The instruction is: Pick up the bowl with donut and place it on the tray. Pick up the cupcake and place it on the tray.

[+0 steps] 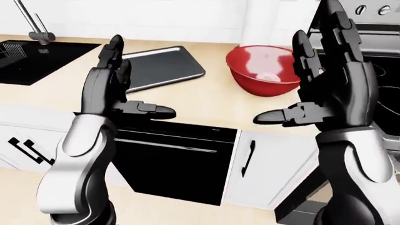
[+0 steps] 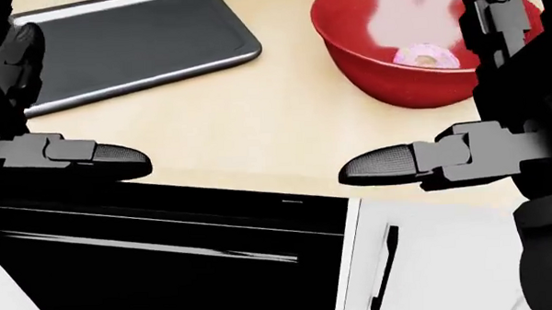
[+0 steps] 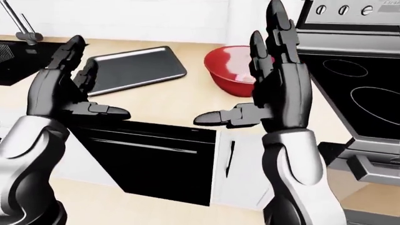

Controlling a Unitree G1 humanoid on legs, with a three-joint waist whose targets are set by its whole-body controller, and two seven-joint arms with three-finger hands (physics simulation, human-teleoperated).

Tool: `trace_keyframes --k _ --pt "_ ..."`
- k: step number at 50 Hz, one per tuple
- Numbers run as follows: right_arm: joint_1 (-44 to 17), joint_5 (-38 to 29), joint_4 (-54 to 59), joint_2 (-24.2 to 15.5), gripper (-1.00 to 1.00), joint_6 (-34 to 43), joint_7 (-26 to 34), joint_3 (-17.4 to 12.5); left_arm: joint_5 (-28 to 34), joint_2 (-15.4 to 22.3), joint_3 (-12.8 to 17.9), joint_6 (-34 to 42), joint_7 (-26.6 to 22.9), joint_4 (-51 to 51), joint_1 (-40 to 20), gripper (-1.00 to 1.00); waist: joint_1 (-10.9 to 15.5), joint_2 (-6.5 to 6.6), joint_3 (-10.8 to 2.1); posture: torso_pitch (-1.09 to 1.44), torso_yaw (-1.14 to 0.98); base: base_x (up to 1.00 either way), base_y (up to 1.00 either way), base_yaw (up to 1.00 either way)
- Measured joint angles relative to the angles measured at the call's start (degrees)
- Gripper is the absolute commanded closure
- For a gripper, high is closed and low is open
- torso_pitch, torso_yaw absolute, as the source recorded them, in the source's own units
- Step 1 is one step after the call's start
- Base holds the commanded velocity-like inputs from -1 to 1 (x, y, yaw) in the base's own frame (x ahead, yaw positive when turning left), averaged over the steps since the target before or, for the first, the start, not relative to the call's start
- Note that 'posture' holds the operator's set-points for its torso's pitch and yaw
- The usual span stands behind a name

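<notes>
Item: left hand [image 1: 125,89]. It is hovering above the near edge of the table [image 1: 206,101], fingers extended upward, thumb pointing inward, released and gripping nothing.

Item: right hand [image 1: 325,84]. It is mirroring the left, palm facing inward, fingers spread and upright, thumb pointing toward the left hand, likewise released and empty.

Item: red bowl [image 1: 262,70]. It is sitting on the table beyond the right hand and slightly to that hand's inner side, apart from it; in the left-eye view the raised fingers are partly overlapping its rim. A pink-iced donut [image 2: 426,55] is lying inside, best seen in the head view.

Item: tray [image 1: 159,68]. A dark metal sheet, empty, it is lying on the table beyond the left hand, its long axis running slantwise away from that hand toward the bowl's side.

Item: cupcake. It is not showing in any view.

Judgement: the right hand is the nearer one to the bowl; the coming move is likely calling for a reach forward and slightly inward, then a carry across toward the left hand's side, where the tray is waiting.

Also present: sink [image 1: 37,58], stove [image 3: 356,89], dishwasher front [image 1: 175,159].
</notes>
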Motion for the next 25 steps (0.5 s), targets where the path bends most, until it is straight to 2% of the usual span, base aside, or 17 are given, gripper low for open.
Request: trace_keyframes --k 2,4,5,6,7,8,10,12,14,16,17,18,21,25 --pt "0.0 0.5 0.1 -0.3 -1.0 0.0 -0.3 -0.5 0.1 0.0 0.0 0.0 0.0 -0.5 -0.2 -1.0 -0.5 1.5 -0.31 0.0 0.0 0.36 0.0 0.0" --pt "-0.5 1.1 0.0 -0.3 -1.0 0.1 -0.8 -1.0 0.2 0.2 0.2 0.0 0.1 -1.2 -0.5 -1.0 -0.1 3.46 -1.18 0.0 0.0 0.1 0.0 0.0" --pt "-0.3 1.5 0.2 0.1 -1.0 0.2 -1.0 -0.6 0.3 0.2 0.5 0.1 0.1 -1.1 -0.1 -1.0 0.4 3.19 -0.73 0.0 0.0 0.0 -0.01 0.0" --pt "0.0 2.0 0.5 0.0 -1.0 0.4 -1.1 -0.2 0.4 0.1 0.8 0.4 0.2 -0.8 0.3 -1.0 0.5 3.82 0.21 0.0 0.0 0.0 0.0 -0.2" --pt "0.2 2.5 0.8 0.0 -1.0 0.6 -1.1 0.2 0.7 0.2 1.0 0.7 0.4 -0.5 0.7 -1.0 0.6 4.23 0.46 0.0 0.0 -0.02 0.0 -0.78" --pt "0.2 2.9 1.3 0.0 -1.0 0.7 -1.1 0.6 0.9 0.4 1.4 1.1 0.5 -0.3 1.0 -1.0 0.6 4.06 0.34 0.0 0.0 -0.12 0.0 -0.95" --pt "0.6 3.4 1.8 -0.4 -1.0 0.4 -1.0 0.4 1.3 0.4 1.7 1.7 0.8 -0.2 0.6 -1.0 0.4 2.86 -0.26 0.0 0.0 -0.12 0.0 -0.97" --pt "1.2 3.3 1.9 -0.7 -1.0 -0.9 -1.2 -0.4 1.4 0.4 1.1 1.4 0.7 -0.2 0.1 -1.0 0.3 1.33 -0.48 0.0 0.0 -0.12 0.0 -0.98" --pt "1.5 3.1 1.6 -0.8 -1.0 -1.9 -1.6 -1.0 1.3 0.4 0.5 1.0 0.3 -0.3 -0.2 -1.0 0.2 -0.2 -0.1 0.0 0.0 -0.12 0.0 -1.0" --pt "1.2 3.1 1.2 -1.0 -1.0 -2.3 -1.9 -1.2 1.1 0.4 0.3 0.8 0.0 -0.3 -0.8 -1.0 -0.1 -2.42 0.02 0.0 0.0 -0.12 0.0 -1.0" --pt "1.1 3.1 1.2 -1.2 -1.0 -2.3 -2.1 -1.3 1.1 0.1 0.1 0.8 -0.1 -0.3 -0.9 -1.0 -0.5 -2.6 0.17 0.0 0.0 -0.12 0.0 -1.0" --pt "1.3 3.1 1.5 -1.3 -1.0 -2.3 -2.2 -1.5 1.0 -0.2 -0.3 0.8 -0.2 -0.1 -0.7 -1.0 -1.1 -2.19 0.76 0.0 0.0 -0.12 0.0 -0.81" --pt "1.8 2.1 1.6 -1.9 -1.0 -1.7 -2.9 -2.1 0.1 -0.1 -2.0 2.3 -1.2 0.9 -1.4 -1.0 -1.6 -1.55 1.08 0.0 0.0 0.0 0.0 0.0" --pt "0.7 1.7 0.6 -1.9 -1.0 -1.6 -2.5 -1.3 -0.1 1.3 0.2 4.4 -1.3 -2.3 -3.2 -1.0 -0.6 -0.31 1.17 0.0 0.0 0.0 0.0 0.0"
